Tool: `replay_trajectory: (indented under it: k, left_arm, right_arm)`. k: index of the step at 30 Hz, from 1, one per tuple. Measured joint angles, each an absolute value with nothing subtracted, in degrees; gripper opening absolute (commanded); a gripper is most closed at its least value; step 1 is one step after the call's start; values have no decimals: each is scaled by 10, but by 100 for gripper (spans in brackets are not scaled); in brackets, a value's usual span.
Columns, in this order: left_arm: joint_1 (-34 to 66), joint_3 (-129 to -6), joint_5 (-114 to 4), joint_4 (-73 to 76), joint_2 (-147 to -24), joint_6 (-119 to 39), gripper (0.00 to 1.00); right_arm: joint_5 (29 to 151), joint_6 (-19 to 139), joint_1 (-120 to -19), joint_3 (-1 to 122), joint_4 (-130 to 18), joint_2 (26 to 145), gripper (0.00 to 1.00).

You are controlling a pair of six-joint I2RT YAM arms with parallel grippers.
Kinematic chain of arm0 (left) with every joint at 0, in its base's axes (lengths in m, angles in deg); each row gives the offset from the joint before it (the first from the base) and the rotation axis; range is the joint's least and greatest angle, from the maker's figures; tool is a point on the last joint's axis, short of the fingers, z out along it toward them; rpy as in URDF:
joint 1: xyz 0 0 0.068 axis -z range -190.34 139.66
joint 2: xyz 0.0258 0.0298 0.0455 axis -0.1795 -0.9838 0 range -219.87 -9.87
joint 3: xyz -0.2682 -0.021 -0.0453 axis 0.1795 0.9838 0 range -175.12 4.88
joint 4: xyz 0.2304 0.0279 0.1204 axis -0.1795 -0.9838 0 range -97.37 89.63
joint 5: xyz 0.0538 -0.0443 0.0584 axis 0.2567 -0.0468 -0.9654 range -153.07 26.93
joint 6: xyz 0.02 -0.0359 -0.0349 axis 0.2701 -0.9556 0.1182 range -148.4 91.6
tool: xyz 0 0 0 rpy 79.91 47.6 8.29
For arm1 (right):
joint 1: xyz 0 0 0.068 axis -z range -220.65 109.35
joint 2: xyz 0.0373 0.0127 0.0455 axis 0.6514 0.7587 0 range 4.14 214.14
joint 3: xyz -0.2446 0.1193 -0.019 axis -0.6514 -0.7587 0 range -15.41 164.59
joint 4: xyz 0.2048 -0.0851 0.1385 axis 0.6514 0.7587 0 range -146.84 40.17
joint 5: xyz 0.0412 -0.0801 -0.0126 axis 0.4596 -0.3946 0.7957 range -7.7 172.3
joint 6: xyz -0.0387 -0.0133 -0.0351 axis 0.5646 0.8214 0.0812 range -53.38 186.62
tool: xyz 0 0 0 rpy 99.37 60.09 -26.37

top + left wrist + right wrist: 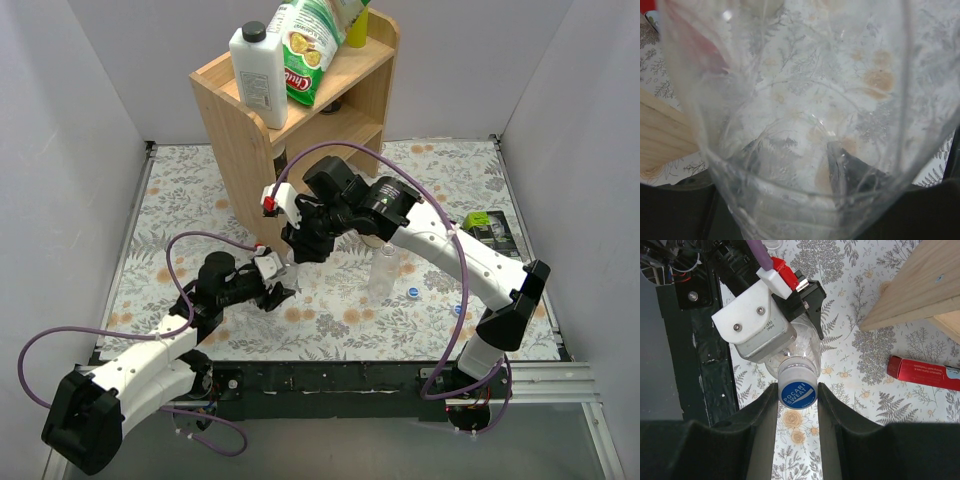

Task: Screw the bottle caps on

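Right gripper (797, 388), clenched on the blue cap (798, 395), apparently to turn it onto the neck. Left gripper (279, 291) grasps the clear bottle (801, 346) just in front of the wooden shelf (245, 130), neck toward its partner, likely bracing against the twist.

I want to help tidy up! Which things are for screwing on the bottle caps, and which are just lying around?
For the job: held bottle, blue cap on its neck, standing bottle, loose cap, second loose cap.
Just lying about: white jug, snack bag, red box, green box, wooden shelf.
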State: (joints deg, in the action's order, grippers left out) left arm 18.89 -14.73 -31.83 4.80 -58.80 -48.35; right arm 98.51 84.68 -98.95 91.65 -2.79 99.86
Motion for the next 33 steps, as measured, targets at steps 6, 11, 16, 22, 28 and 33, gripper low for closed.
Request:
replay_trajectory:
  k: [6, 11, 16, 22, 28, 33]
  left_arm:
    - [189, -140, -311, 57, -586, -488, 0]
    - [189, -134, -308, 59, -585, -488, 0]
    - [189, -134, -300, 60, -585, -490, 0]
    - [189, -134, -293, 61, -585, -492, 0]
    - [189, -134, -287, 87, -583, -498, 0]
    - [189, -134, -280, 92, -584, -504, 0]
  right_arm:
    - [985, 848, -992, 917, -26, 999, 25]
    - [987, 849, -993, 917, -22, 1002, 29]
    - [987, 853, -994, 928, -12, 1006, 38]
    - [987, 860, -996, 939, 0, 1012, 46]
    - [993, 862, -1002, 940, 6, 1022, 55]
    - [994, 863, -1006, 940, 11, 1030, 58]
